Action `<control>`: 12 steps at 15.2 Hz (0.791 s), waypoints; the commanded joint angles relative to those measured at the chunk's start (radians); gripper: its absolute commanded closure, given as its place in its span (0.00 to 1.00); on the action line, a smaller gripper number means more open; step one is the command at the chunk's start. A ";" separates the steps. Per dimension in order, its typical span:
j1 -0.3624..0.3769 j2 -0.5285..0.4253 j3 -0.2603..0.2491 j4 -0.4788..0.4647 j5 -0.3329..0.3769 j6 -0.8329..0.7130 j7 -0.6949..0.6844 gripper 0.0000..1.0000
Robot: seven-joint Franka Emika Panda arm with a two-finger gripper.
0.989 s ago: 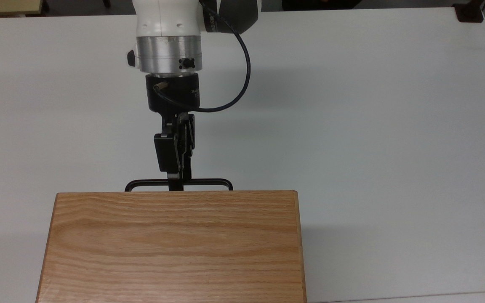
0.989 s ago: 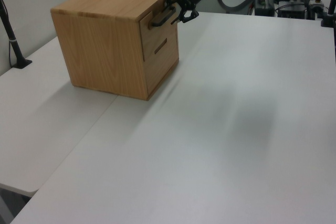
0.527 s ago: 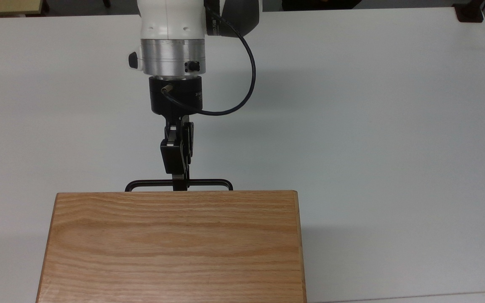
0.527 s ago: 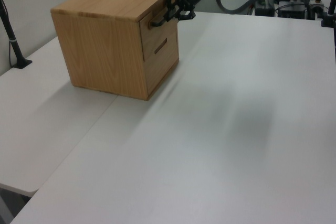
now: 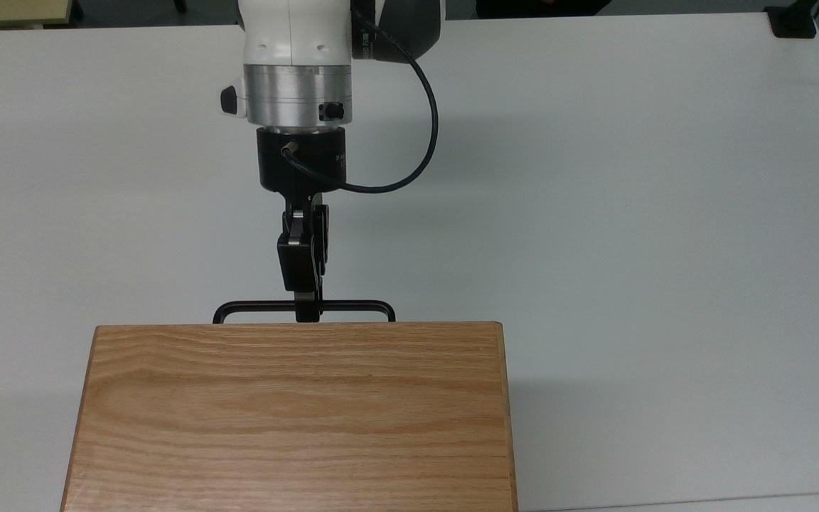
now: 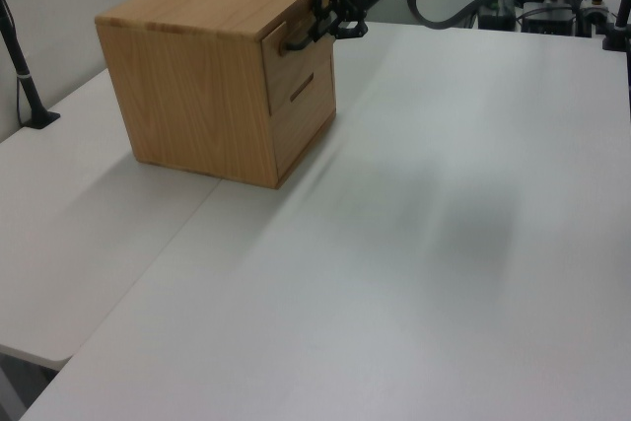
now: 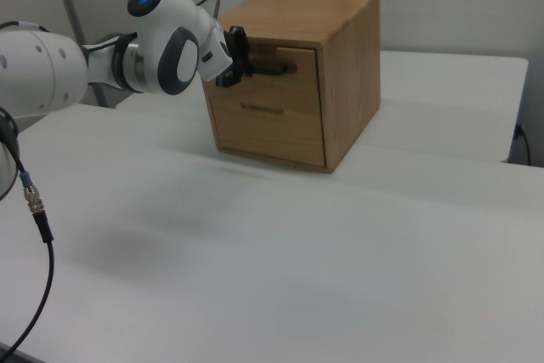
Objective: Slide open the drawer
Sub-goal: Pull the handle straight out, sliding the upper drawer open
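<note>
Since a second ago the claw [image 5: 308, 307] has narrowed from spread to clenched on the handle [image 5: 352, 307].

Top view: the handle's long bar runs across the picture, just clear of the cabinet [image 5: 296, 412] top; the arm reaches straight at it.

Left view: the claw [image 6: 325, 25] meets the upper drawer [image 6: 296, 46], whose front sits about flush.

Right view: two stacked drawers show, the upper drawer [image 7: 285, 74] gripped. I judge the pull must run away from the cabinet, over the table [image 7: 255, 252].
</note>
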 commanded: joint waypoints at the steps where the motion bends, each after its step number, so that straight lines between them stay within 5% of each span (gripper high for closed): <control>1: 0.017 -0.159 -0.005 -0.238 -0.003 0.049 0.033 0.89; 12: 0.023 -0.486 -0.005 -0.655 0.001 0.091 0.060 0.89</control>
